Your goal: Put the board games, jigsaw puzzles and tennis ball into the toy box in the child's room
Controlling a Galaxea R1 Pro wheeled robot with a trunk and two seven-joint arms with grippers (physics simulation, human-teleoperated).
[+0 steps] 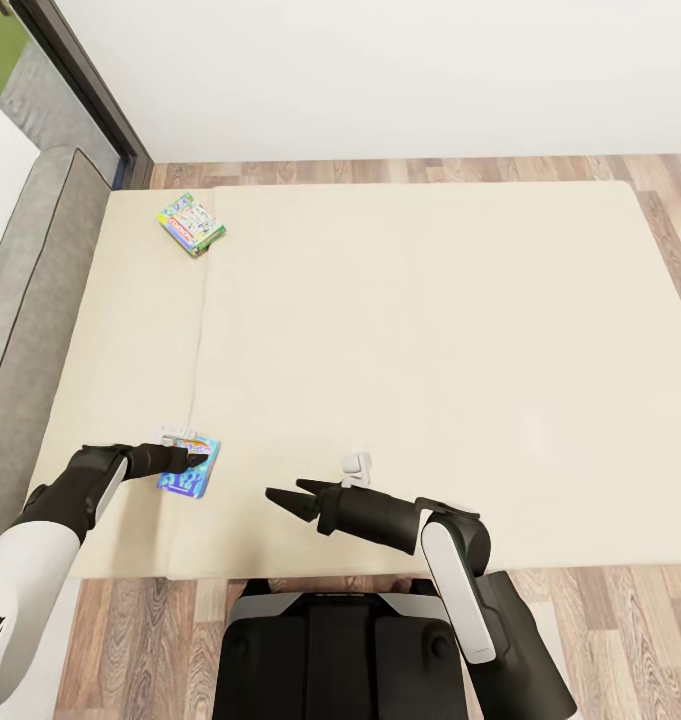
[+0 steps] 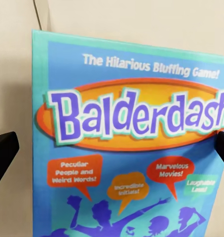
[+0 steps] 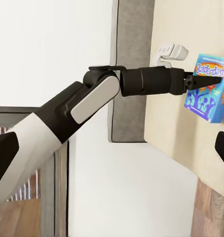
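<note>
Two board games lie on the beige bed (image 1: 430, 330). The green-white Monopoly box (image 1: 192, 223) sits far back near the headboard. The blue Balderdash box (image 1: 190, 470) (image 2: 127, 133) (image 3: 210, 94) lies near the bed's front edge. My left gripper (image 1: 187, 458) (image 2: 112, 150) is open just above the blue box, one black fingertip (image 2: 3, 153) off each side of it. My right gripper (image 1: 288, 497) is open and empty over the mattress, to the right of the blue box. The toy box, table, jigsaw puzzles and tennis ball are out of view.
A small white camera mount is fixed on my right gripper's wrist. The grey headboard (image 1: 30, 290) runs along the left, with a dark-framed window (image 1: 80, 80) behind it. Wood-plank floor (image 1: 620, 610) borders the bed, and a white wall stands beyond.
</note>
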